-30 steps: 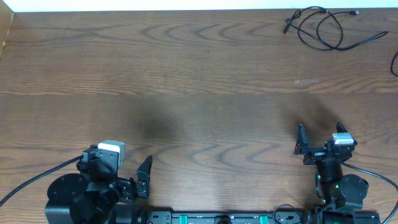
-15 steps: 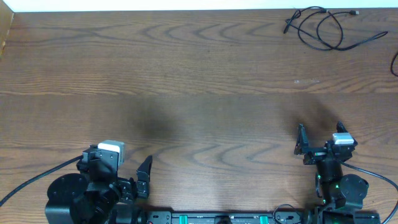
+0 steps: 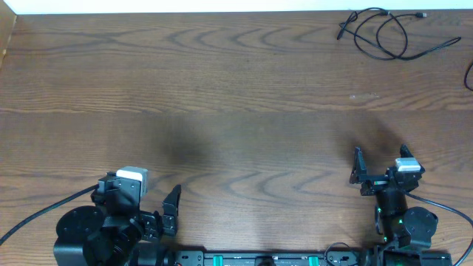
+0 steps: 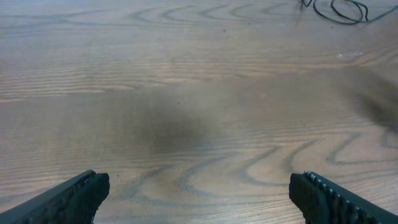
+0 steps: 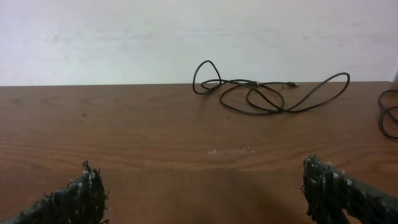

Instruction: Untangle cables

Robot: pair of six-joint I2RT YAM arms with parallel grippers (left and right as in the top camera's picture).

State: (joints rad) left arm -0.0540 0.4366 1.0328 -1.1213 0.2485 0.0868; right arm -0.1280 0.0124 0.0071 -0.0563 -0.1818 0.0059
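The cables (image 3: 392,33) are lying in a loose black tangle at the far right corner of the bench (image 3: 222,89), their loops crossing over one another and some arching up off the wood. One thin end with a small connector (image 3: 421,15) is pointing out along the bench's far edge. A further black loop (image 3: 468,74) is showing at the bench's right edge, cut off by the frame and apart from the tangle.

The left claw (image 4: 199,190) is sitting at the near left of the bench with its jaws spread wide and gripping nothing; its two dark ribbed fingers (image 4: 81,193) are framing bare wood grain in the left wrist view. The right claw (image 3: 380,164) is waiting at the near right of the bench, likewise gaping wide and empty. In the right wrist view its fingers (image 5: 336,186) are standing well apart, with the tangle lying far across the bench in front of a pale wall (image 5: 124,37).

Each arm is carrying a small white block (image 3: 131,175) near its wrist; any print on it is too small to read.
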